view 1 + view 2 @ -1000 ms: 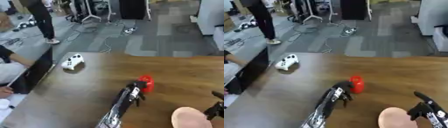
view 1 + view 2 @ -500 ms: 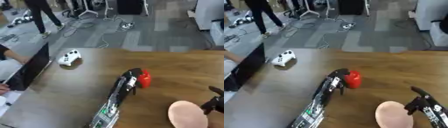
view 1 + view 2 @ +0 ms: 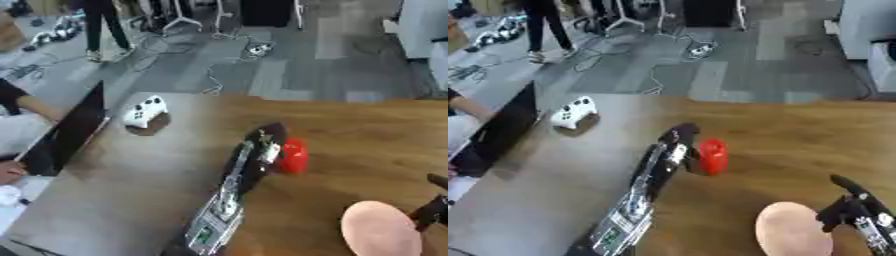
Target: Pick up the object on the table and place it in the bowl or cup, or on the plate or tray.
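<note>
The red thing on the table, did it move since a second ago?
Cannot tell. The camera shifted, and the red object lies about as far from the white game controller as before, with the left hand beside it.

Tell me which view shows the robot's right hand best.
The right eye view: the right hand shows beside the pink plate, with its wrist running to the lower corner. The left eye view catches only a dark part of it at the right edge.

Black left hand point(image 3: 682, 137) on silver-green forearm; right hand point(image 3: 852, 200) black.
</note>
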You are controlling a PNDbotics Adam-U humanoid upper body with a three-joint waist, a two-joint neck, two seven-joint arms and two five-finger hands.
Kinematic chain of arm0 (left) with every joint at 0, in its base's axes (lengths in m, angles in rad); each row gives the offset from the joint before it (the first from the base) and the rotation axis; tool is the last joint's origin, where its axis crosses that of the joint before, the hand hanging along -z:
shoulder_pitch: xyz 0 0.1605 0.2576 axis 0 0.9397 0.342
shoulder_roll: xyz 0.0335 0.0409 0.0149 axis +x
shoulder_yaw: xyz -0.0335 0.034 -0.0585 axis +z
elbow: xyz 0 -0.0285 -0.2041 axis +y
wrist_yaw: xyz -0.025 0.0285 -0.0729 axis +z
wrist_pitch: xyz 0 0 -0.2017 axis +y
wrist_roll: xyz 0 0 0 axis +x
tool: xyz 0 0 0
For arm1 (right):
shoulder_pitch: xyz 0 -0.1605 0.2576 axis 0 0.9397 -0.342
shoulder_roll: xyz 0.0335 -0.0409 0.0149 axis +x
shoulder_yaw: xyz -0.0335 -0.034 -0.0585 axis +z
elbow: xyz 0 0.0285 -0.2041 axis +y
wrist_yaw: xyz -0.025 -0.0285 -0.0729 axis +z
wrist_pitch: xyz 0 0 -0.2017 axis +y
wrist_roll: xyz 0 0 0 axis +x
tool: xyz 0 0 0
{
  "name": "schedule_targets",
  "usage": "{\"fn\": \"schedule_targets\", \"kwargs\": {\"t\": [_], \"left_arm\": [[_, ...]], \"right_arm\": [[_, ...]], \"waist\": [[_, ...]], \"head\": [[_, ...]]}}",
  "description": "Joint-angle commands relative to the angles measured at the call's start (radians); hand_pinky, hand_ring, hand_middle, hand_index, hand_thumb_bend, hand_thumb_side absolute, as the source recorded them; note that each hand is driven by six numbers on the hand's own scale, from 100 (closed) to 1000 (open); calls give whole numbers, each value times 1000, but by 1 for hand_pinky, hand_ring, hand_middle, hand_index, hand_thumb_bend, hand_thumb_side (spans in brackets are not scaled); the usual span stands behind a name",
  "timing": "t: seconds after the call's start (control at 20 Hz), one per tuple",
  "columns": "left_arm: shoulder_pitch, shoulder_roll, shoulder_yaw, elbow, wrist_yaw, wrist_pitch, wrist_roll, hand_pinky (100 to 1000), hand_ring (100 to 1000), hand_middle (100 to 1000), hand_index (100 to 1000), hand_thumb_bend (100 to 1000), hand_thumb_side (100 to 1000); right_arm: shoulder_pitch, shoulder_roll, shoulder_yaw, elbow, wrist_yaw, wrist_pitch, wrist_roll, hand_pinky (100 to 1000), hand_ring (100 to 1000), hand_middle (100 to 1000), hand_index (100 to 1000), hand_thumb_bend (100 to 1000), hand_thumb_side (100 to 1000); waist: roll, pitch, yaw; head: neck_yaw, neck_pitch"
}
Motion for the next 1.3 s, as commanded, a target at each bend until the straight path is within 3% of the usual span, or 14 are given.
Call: {"fn": "schedule_targets", "kwargs": {"t": [0.05, 0.3, 0.55, 0.9, 1.3], "left_arm": [[-29, 24, 22, -19, -32, -10, 6, 371, 606, 768, 854, 343, 799], [-54, 42, 54, -31, -185, -27, -3, 503, 733, 812, 878, 492, 673], [-71, 48, 78, -39, -321, -52, -5, 554, 769, 816, 881, 537, 636], [-74, 40, 80, -17, -376, -90, -13, 691, 876, 855, 900, 619, 596], [-76, 36, 81, 11, -394, -110, -29, 693, 867, 858, 905, 624, 624]], "right_arm": [[-5, -8, 3, -21, 4, -4, 2, 485, 571, 468, 951, 100, 919], [-5, -5, 3, -21, 8, -6, 2, 485, 570, 468, 951, 100, 921], [-5, -3, 4, -21, 10, -8, 4, 485, 570, 468, 951, 100, 922], [-8, 0, 5, -24, 11, -10, 6, 485, 570, 468, 951, 100, 921], [-10, 2, 7, -28, 5, -10, 11, 486, 569, 468, 952, 100, 923]], "waist": [[-10, -7, -1], [-13, -5, -3], [-16, -2, -7], [-19, 2, -13], [-21, 5, -17]], "head": [[16, -1], [22, -3], [27, -4], [33, -6], [37, -9]]}}
